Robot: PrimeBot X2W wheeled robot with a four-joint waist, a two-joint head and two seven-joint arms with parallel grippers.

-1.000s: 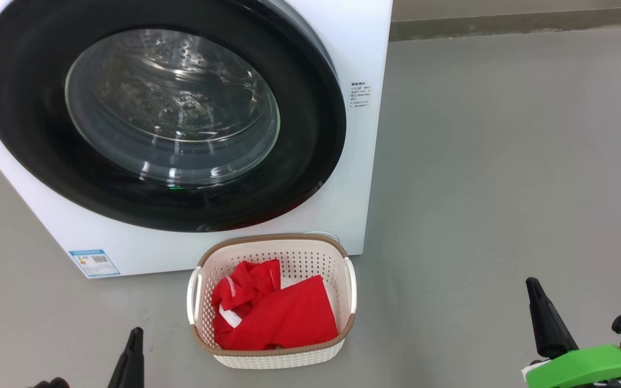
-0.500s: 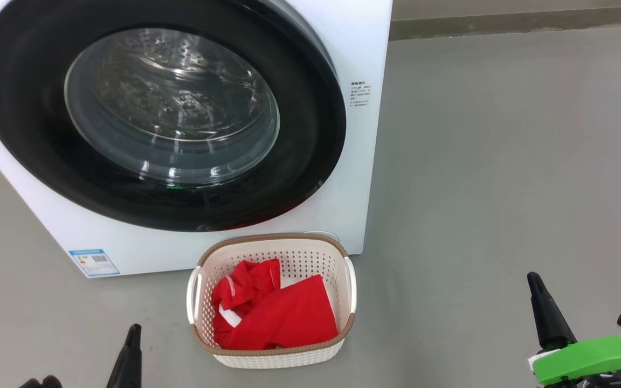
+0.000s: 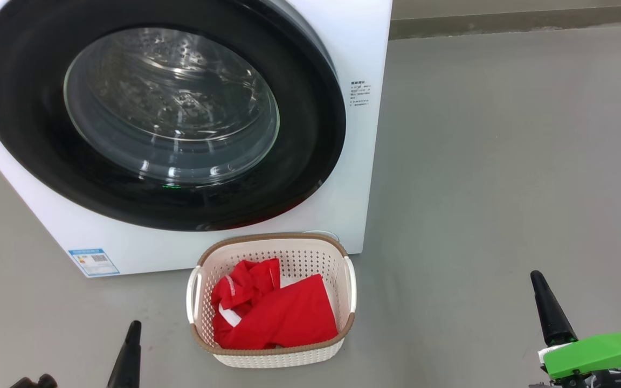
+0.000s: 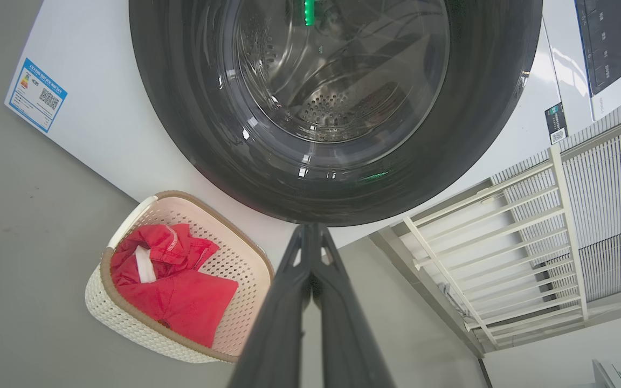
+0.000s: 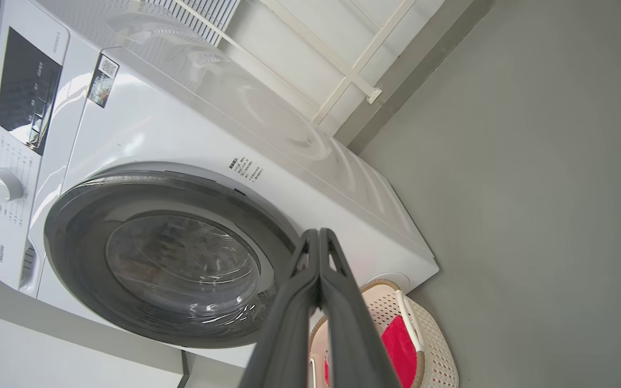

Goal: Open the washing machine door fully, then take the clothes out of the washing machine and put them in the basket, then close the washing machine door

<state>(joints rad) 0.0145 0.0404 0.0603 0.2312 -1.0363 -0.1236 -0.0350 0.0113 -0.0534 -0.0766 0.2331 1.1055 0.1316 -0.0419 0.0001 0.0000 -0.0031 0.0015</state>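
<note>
Left gripper (image 3: 133, 330) and right gripper (image 3: 537, 281) both clenched on nothing; task looks complete

Head view: the washing machine door (image 3: 166, 121) sits flush on the washing machine (image 3: 367, 172), the clothes (image 3: 283, 315) lie in the basket (image 3: 273, 237) just before it; since a second ago the right gripper has drifted slightly rightward while door, clothes and basket kept their places, so the arms seem to be parking. Left wrist view: fingers (image 4: 283, 307) pressed together, drum (image 4: 337, 108) behind the glass looks bare; right wrist view: fingers likewise pinched, door closed, basket low beside them.
</note>
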